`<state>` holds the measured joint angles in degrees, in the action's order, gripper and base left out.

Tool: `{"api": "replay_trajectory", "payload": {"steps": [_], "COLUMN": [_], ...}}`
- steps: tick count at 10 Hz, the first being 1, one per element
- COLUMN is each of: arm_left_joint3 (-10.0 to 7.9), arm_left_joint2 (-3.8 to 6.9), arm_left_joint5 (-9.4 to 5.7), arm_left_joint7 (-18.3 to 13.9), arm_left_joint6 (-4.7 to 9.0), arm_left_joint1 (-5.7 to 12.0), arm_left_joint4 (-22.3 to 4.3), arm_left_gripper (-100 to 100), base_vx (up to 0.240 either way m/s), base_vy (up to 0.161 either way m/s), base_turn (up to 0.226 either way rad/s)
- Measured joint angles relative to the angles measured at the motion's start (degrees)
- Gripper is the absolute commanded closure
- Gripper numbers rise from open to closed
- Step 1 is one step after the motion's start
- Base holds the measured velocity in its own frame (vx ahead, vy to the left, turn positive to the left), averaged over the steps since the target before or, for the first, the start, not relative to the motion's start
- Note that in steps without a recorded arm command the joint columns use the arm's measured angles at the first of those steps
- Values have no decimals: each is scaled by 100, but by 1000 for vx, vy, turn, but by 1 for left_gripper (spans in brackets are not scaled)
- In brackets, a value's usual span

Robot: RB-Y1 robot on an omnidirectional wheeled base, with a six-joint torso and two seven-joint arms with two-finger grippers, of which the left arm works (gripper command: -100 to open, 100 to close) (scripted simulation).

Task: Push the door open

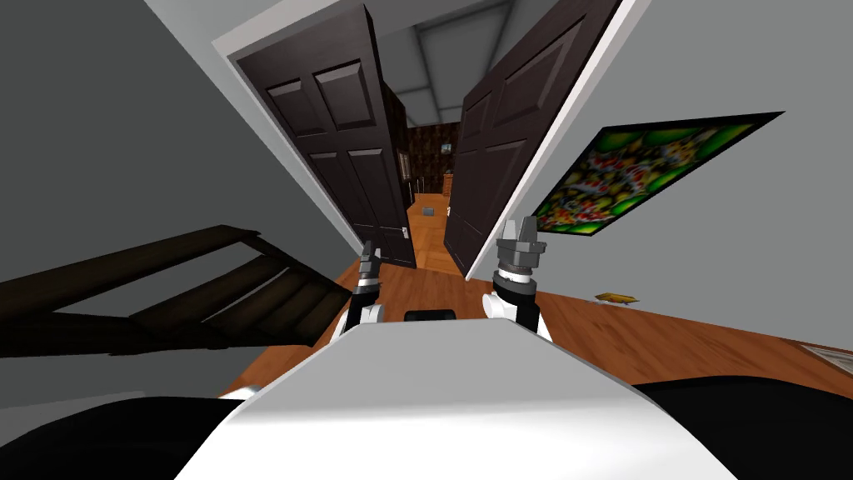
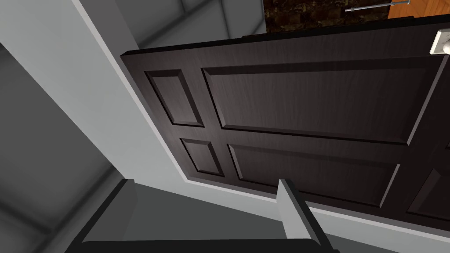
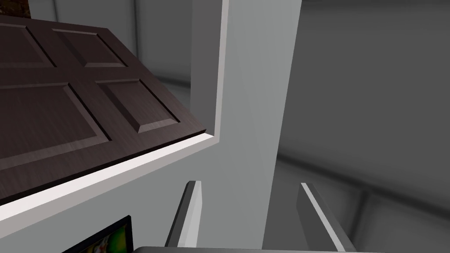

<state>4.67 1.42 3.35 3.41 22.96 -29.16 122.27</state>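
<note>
A double door of dark brown panels stands ahead, both leaves swung partly inward. The left leaf [image 1: 333,142] [image 2: 307,101] carries a pale handle [image 1: 406,234] [image 2: 441,40] near its free edge. The right leaf [image 1: 500,142] [image 3: 66,110] hangs in a white frame [image 3: 132,167]. My left gripper [image 1: 367,260] [image 2: 208,211] is open and points at the left leaf's hinge side, short of touching it. My right gripper [image 1: 519,233] [image 3: 255,215] is open too, held before the grey wall beside the right leaf's frame.
Between the leaves a gap shows a wooden-floored hallway [image 1: 429,225]. A dark slatted piece of furniture [image 1: 208,283] lies low at my left. A colourful framed picture [image 1: 641,175] [image 3: 105,239] hangs on the right wall. A small yellow thing [image 1: 616,297] lies on the floor.
</note>
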Motion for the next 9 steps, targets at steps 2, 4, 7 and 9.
{"api": "replay_trajectory", "payload": {"steps": [2, 4, 7, 9], "arm_left_joint3": [7, 21, 42, 71], "arm_left_joint2": [52, 90, 146, 168], "arm_left_joint5": [-21, -38, -68, -81], "arm_left_joint7": [-21, -38, -61, -76], "arm_left_joint6": [60, 144, 306, 422], "arm_left_joint1": [54, 126, 235, 299], "arm_left_joint4": [-215, -488, -941, -1257], "arm_left_gripper": [-100, -100, -100, -100], "base_vx": [80, 96, 98, 88], "base_vy": [30, 50, 49, 48], "base_turn": [-37, -45, -44, -43]}}
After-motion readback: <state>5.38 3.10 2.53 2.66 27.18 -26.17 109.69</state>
